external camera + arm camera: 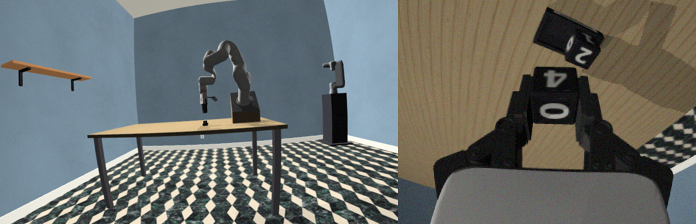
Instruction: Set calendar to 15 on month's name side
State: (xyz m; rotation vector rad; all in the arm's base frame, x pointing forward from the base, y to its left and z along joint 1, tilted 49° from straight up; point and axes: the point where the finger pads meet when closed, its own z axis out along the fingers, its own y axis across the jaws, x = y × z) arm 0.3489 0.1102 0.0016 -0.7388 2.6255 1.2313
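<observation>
My gripper [554,89] [204,110] is shut on a black number cube [555,99]. The cube shows a 0 towards the wrist camera and a 4 on the face beyond it. I hold it in the air well above the wooden table [155,129] [465,63]. Below it, on the table, lies the black calendar tray [554,30] [205,124] with a second black cube [583,50] at its end, showing a 2. In the exterior view the tray is only a small dark block almost straight under the gripper. The month's name is not visible.
The arm's dark base box [245,108] stands on the table's back right part. The table's edge and the checkered floor [674,139] show at the right of the wrist view. A second arm on a black pedestal [335,119] stands far right; a wall shelf [44,70] hangs left.
</observation>
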